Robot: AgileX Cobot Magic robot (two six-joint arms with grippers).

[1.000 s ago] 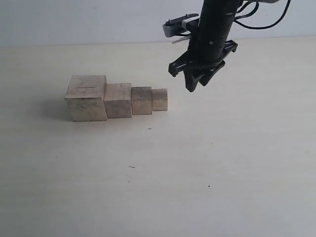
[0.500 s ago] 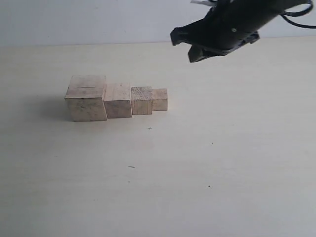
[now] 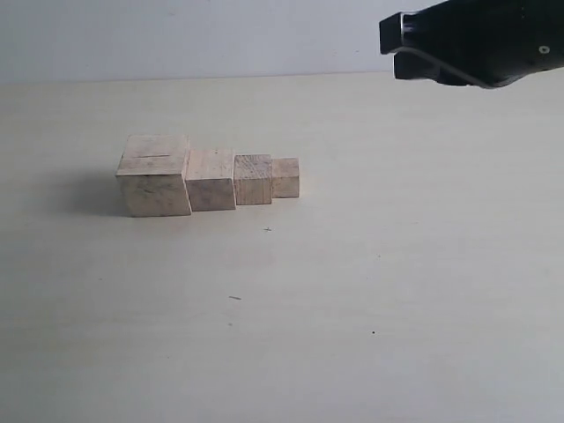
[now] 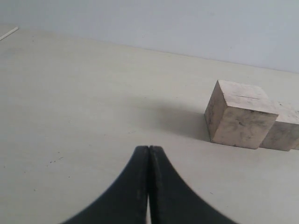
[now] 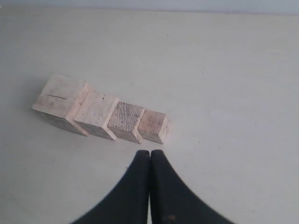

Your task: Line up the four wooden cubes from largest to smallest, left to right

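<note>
Four wooden cubes stand touching in a row on the table, stepping down in size from left to right. The largest cube (image 3: 155, 174) (image 4: 239, 115) (image 5: 58, 100) has a thin slit on top. Beside it come the second cube (image 3: 211, 179) (image 5: 96, 114), the third cube (image 3: 253, 179) (image 5: 126, 120) and the smallest cube (image 3: 285, 177) (image 5: 154, 125). My right gripper (image 5: 150, 152) is shut and empty, raised well above the table; its arm (image 3: 480, 40) shows at the upper right. My left gripper (image 4: 148, 148) is shut and empty, well above the table short of the largest cube.
The pale table (image 3: 352, 291) runs to a light wall at the back. A few tiny dark specks (image 3: 235, 298) lie on the table in front of the row.
The right gripper closed, rose and swung away to the upper right, clear of the smallest cube. The cubes have not moved.
</note>
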